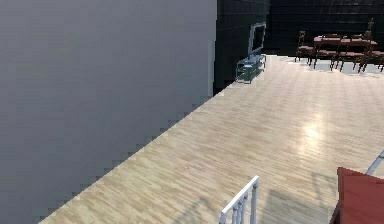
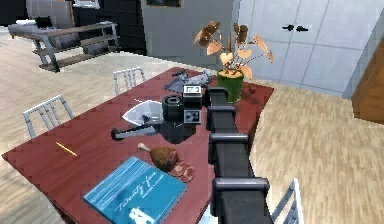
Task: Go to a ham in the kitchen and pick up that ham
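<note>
A brown ham (image 2: 163,155) with a pale bone end lies on the dark red table (image 2: 60,170) in the arm side view, just left of the arm's dark bar. My gripper (image 2: 130,130) reaches left from the two white marker squares, farther out on the table than the ham. A white dish (image 2: 146,108) sits right behind its fingers, so I cannot tell whether it holds anything.
On the table lie a blue book (image 2: 135,188) and a pencil (image 2: 66,149), with a potted plant (image 2: 232,78) at its far end. White chairs (image 2: 45,112) flank the table. In the forward view a grey wall (image 1: 90,90) runs alongside wooden floor toward a TV stand (image 1: 252,66) and dining set (image 1: 340,48).
</note>
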Motion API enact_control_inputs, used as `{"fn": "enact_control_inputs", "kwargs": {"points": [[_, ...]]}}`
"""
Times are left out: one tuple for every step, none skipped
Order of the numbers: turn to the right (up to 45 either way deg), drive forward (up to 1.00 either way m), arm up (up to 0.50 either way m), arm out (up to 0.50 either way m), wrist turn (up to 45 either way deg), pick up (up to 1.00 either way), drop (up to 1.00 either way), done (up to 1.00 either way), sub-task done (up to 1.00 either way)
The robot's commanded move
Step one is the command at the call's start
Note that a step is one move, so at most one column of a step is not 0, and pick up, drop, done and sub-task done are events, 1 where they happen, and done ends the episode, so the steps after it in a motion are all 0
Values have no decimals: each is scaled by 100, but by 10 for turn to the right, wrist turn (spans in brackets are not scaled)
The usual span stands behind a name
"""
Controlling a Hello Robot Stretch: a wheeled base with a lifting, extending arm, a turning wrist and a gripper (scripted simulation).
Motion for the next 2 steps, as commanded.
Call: {"fn": "enact_control_inputs", "kwargs": {"points": [[0, 0, 0, 0, 390, 0, 0, 0, 0], [0, 0, -30, 0, 0, 0, 0, 0, 0]]}}
